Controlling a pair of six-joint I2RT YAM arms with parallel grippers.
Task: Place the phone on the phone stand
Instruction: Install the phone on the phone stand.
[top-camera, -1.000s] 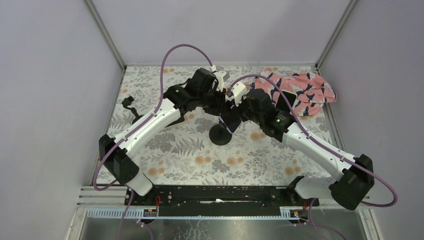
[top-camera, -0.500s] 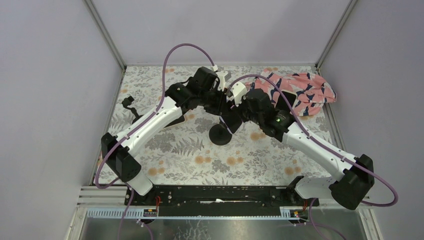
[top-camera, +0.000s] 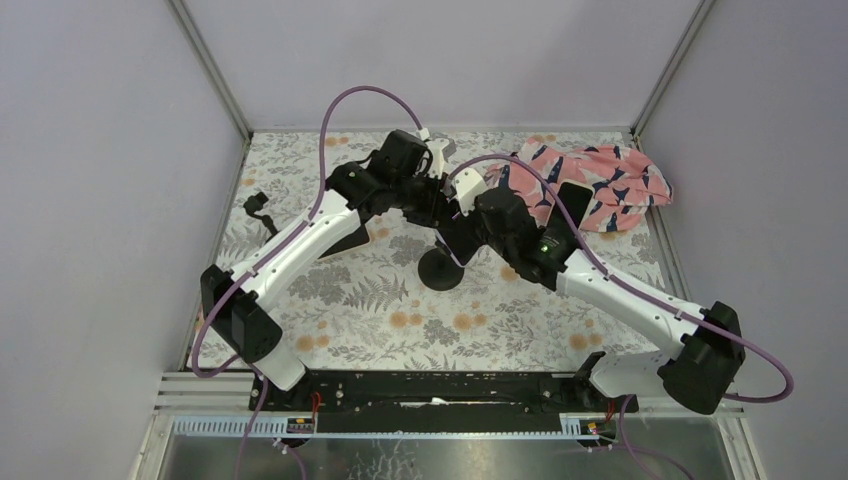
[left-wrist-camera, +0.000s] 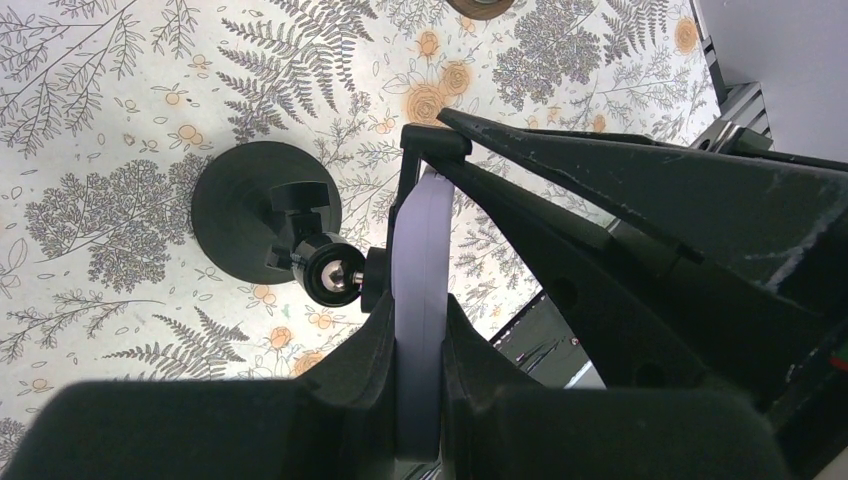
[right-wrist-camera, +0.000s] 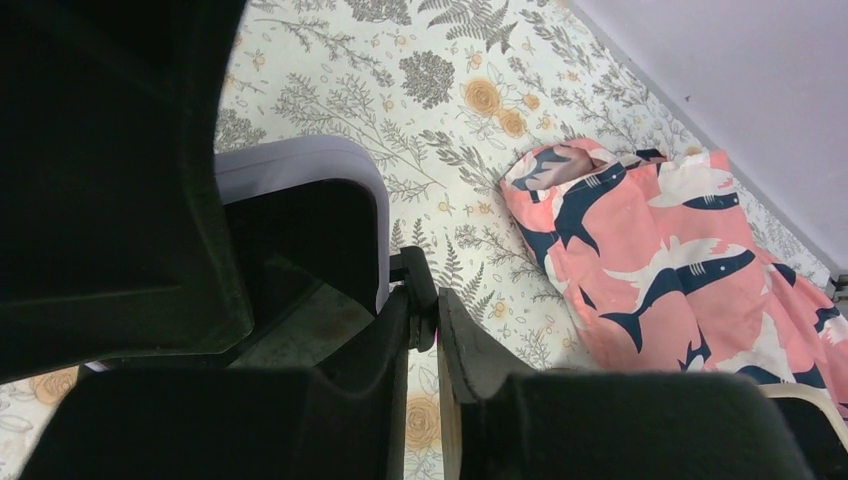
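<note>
Both arms meet over the middle of the floral table cover (top-camera: 350, 300), above the round black base of the phone stand (left-wrist-camera: 240, 215). The left gripper (left-wrist-camera: 418, 345) is clenched on the phone (left-wrist-camera: 420, 250), its two fingers pressing the front and back of the lavender case while the phone stands on edge between them. The phone sits off the table at the head of the stand, with the stand's ball joint (left-wrist-camera: 335, 272) just beside its back and a black clamp claw (left-wrist-camera: 430, 140) touching its far end. The right gripper (right-wrist-camera: 425, 320) is clenched too, its fingertips pinching a small black arm of the stand's clamp (right-wrist-camera: 418, 285), right next to the phone's rounded corner. From the left wrist, the right gripper's dark fingers reach in from the right to that same claw. A pink cloth with a dark shark print (right-wrist-camera: 650, 260) lies crumpled towards the table's far right corner, well apart from the stand
</note>
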